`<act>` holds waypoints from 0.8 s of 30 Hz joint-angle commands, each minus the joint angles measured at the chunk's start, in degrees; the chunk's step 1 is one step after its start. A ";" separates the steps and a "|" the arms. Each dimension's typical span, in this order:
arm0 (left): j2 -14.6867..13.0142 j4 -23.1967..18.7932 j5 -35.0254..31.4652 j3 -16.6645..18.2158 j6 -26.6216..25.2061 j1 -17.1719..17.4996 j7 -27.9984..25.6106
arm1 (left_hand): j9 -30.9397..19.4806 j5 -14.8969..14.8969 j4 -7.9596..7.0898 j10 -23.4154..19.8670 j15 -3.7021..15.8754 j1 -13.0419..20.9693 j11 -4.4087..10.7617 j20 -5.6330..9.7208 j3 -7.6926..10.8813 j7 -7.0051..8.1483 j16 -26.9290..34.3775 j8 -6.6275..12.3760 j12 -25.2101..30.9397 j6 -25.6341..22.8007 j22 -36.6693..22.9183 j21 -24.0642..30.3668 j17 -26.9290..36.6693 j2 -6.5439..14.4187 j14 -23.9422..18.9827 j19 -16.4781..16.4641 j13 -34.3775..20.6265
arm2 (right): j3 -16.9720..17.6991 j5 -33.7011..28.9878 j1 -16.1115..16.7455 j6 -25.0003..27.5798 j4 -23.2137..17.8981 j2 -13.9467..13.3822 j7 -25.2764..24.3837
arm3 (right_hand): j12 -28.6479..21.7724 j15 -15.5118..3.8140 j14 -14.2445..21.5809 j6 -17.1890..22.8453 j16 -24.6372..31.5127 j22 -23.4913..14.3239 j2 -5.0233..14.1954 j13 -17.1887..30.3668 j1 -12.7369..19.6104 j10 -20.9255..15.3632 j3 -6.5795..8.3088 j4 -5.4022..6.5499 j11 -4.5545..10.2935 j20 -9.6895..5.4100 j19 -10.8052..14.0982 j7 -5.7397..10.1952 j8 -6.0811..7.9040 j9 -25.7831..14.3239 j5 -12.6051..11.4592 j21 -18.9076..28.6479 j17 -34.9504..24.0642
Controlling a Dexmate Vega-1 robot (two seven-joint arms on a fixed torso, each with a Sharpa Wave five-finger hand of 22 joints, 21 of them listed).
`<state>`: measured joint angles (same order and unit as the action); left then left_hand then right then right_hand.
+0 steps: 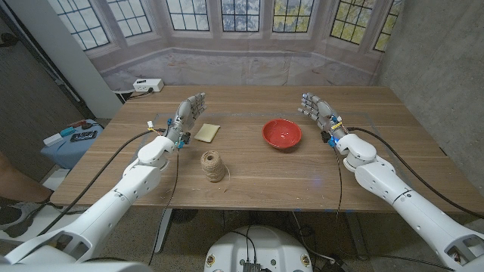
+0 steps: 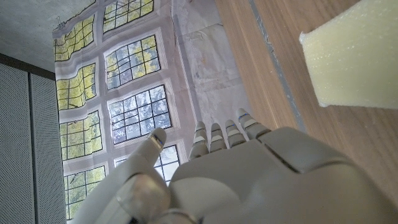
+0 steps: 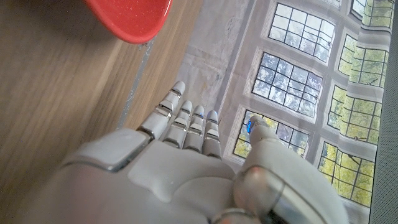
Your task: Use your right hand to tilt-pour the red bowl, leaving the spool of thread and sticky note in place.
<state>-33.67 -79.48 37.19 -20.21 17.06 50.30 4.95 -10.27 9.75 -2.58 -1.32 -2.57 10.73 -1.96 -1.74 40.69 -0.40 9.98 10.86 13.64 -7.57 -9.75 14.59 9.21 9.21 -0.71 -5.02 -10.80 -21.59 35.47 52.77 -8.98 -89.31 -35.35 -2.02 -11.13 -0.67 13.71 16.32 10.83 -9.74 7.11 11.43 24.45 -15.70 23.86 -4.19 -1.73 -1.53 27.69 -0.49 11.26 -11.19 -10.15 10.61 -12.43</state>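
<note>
**Red bowl upright, both hands free**

I see the red bowl [image 1: 282, 134] sitting upright on the worktop [image 1: 302, 177], right of centre: round, shallow, glossy red, w/ small pale specks inside. My right hand [image 1: 318, 110] is just beside it on the robot's right, not touching, fingers [image 3: 186, 121] spread & holding nothing. The spool of thread [image 1: 214, 165], tan twine, stands nearer me, left of the bowl. The sticky note [image 1: 207, 132], pale yellow, lies flat beside my left hand [image 1: 187, 115], whose fingers are likewise apart & hold nothing.
</note>
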 commanded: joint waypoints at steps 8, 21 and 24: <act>0.54 1.67 0.07 0.30 2.28 -0.43 1.07 | -0.10 0.21 0.87 -0.30 -0.44 1.18 -0.03 0.00 0.04 -0.17 0.24 0.00 -0.41 -0.69 -0.13 -0.37 0.29 0.06 -0.46 -0.59 -0.13 | -0.04 -1.36 0.03 10.33 -7.85 -4.78 -3.86 | -0.54 0.95 0.62 0.77 0.91 -0.09 -0.50 0.18 1.31 -0.96 -0.24 -1.68 -2.17 1.07 0.27 -1.50 0.36 -0.04 -0.04 0.48 0.19; -0.12 1.08 0.55 0.95 2.93 1.26 1.11 | -0.11 0.21 1.35 -0.42 -0.46 1.53 -0.03 -0.06 -0.02 -0.21 0.24 -0.04 -0.53 -0.75 -0.15 -0.63 0.30 0.12 -0.50 -0.67 -0.14 | -1.06 -0.63 -2.16 20.45 -12.51 -6.90 -5.95 | -1.22 2.11 3.06 2.94 2.05 -0.12 -1.00 0.28 1.97 -3.14 -0.93 -3.15 -4.20 2.67 1.94 -3.55 0.97 -0.04 -0.02 1.03 0.20; -0.25 1.10 0.58 0.95 2.92 1.27 1.37 | -0.11 0.21 1.43 -0.42 -0.44 1.58 -0.03 -0.06 -0.03 -0.23 0.23 -0.03 -0.55 -0.80 -0.15 -0.67 0.30 0.13 -0.50 -0.69 -0.14 | -1.09 -0.61 -2.36 22.43 -13.72 -7.39 -6.88 | -1.38 2.41 3.56 3.38 2.25 -0.13 -1.00 0.30 2.28 -3.73 -0.96 -3.49 -4.58 2.83 2.32 -4.05 1.05 -0.04 -0.06 1.11 0.20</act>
<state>-33.53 -78.23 37.50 -19.60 19.46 50.84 5.88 -10.26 9.75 -1.57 -1.54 -2.88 11.71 -1.73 -1.74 40.46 -0.71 9.98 10.86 13.24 -7.88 -9.74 13.98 9.20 9.28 -1.02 -5.02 -10.78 -22.20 34.49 51.51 6.03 -99.25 -40.99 -6.53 -12.10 1.51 16.45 19.18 12.55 -9.74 6.05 11.61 25.96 -18.85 22.76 -7.20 -6.09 0.99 29.39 -4.04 11.87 -11.20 -10.14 11.27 -12.14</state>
